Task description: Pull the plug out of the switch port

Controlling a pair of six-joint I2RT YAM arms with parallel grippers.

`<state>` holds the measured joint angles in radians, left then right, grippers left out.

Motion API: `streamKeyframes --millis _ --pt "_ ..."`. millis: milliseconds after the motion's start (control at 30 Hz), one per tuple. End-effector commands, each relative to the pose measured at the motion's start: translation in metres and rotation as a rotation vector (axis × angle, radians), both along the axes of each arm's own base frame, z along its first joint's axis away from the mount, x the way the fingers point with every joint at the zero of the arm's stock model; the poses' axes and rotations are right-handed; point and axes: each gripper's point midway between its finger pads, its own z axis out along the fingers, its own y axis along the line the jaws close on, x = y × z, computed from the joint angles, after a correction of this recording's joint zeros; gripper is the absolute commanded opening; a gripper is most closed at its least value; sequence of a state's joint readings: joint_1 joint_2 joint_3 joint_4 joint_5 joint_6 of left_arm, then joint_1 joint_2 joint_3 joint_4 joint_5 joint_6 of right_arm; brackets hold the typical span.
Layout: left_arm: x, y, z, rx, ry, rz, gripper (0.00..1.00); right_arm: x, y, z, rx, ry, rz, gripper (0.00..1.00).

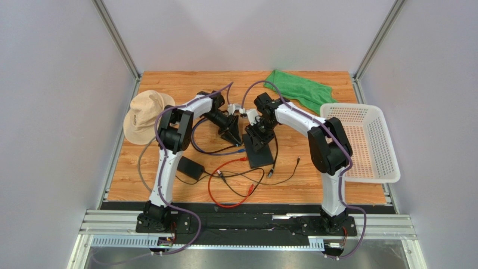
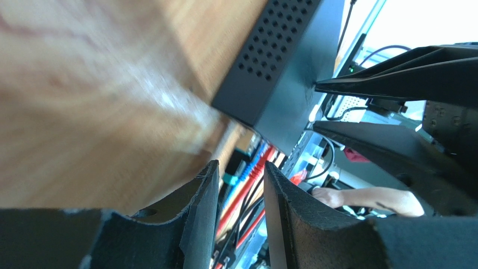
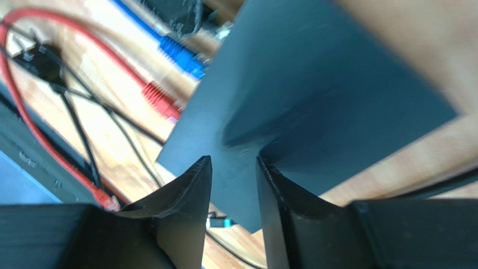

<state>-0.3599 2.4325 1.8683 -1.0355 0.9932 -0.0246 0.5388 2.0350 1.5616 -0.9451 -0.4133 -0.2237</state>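
Black, hard-shelled and flat, the switch box (image 3: 336, 84) lies directly ahead of the right gripper (image 3: 233, 161), whose jaws stand parted around nothing, tips at or just above its top face; we cannot tell whether they touch. Left of those jaws a blue plug (image 3: 185, 60) and a red plug (image 3: 162, 102) meet the box's edge, the port itself hidden behind them. We judge the box light and apt to slide, so it wants pinning. The plug looks small and stiff, best pinched by its body, not its limp cable. The left gripper (image 2: 241, 167), jaws also parted and empty, faces the box's vented side from near by. Around both pairs of jaws lies a smooth wooden table (image 1: 168, 84). A tan hat (image 1: 145, 115) sits well out on the left jaws' side, a white basket (image 1: 387, 168) on the right jaws' side and a green cloth (image 1: 297, 88) beyond them.
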Motion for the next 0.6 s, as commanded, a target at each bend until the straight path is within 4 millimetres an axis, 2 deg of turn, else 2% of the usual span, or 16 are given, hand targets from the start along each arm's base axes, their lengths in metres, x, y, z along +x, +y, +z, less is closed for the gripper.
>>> streamKeyframes --millis 0,100,133,300,333,467,500,567 --pt "0.005 -0.018 0.001 -0.046 0.003 -0.005 0.43 0.041 0.011 0.014 0.049 -0.108 -0.057 0.39" --pt "-0.001 -0.024 0.0 -0.054 0.014 -0.019 0.42 0.032 0.008 -0.007 0.007 -0.029 -0.096 0.38" --pt "-0.003 -0.024 -0.001 -0.055 0.017 -0.023 0.41 0.034 0.013 -0.008 0.023 -0.053 -0.084 0.38" --pt "-0.011 -0.024 -0.007 -0.057 0.049 -0.026 0.3 0.015 0.017 -0.008 0.039 -0.055 -0.046 0.39" --pt "-0.011 -0.024 -0.007 -0.059 0.052 -0.026 0.29 0.008 0.016 -0.011 0.039 -0.052 -0.038 0.39" --pt "-0.011 -0.027 -0.007 -0.078 0.057 -0.029 0.27 -0.001 0.013 -0.016 0.029 -0.046 -0.02 0.39" --pt "-0.011 -0.027 -0.007 -0.081 0.059 -0.029 0.18 -0.001 0.012 -0.018 0.023 -0.049 -0.02 0.39" --pt "-0.011 -0.027 -0.01 -0.065 0.06 -0.027 0.07 0.0 0.01 -0.021 0.009 -0.053 -0.022 0.4"
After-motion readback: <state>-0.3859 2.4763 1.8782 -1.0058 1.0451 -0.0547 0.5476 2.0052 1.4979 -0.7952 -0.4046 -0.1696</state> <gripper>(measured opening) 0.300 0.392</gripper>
